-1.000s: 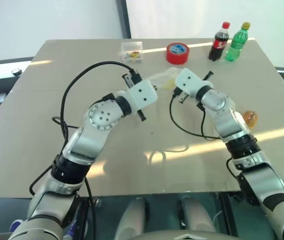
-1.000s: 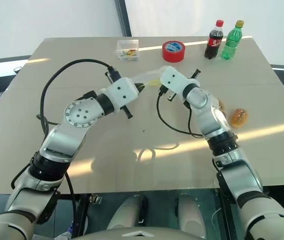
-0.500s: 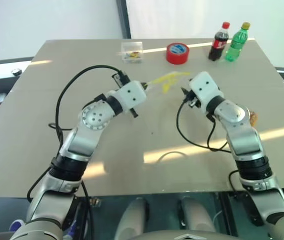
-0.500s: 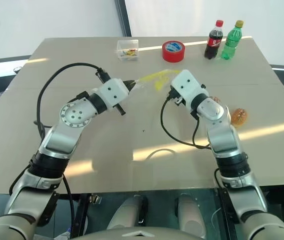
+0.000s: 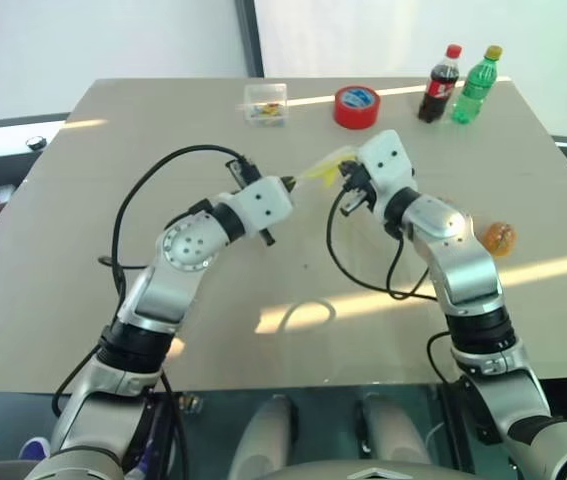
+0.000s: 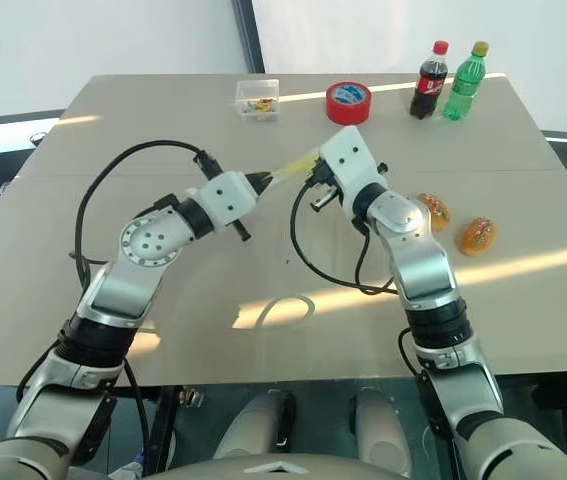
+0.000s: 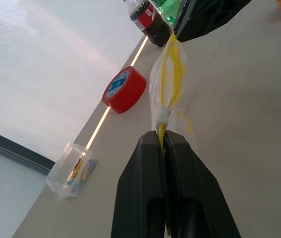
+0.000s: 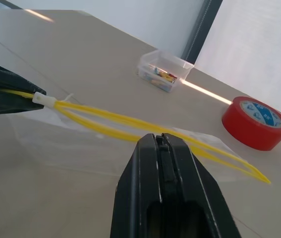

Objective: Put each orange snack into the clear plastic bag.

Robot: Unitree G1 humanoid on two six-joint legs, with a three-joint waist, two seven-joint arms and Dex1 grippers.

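Left gripper [image 7: 164,144] and right gripper [image 8: 161,141] both clamped on clear plastic bag [image 8: 105,141] — stretched between them above table [image 5: 113,200].

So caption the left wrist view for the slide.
Left gripper shut on the bag, stretched toward the right gripper.

Both arms reach forward and inward, the left tool [image 7: 164,144] and right tool [image 8: 161,144] both closed, tips near together.

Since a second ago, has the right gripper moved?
Yes. The right gripper drew back from the red tape toward the robot half a second ago, then swung left again; it is now shut on the bag.
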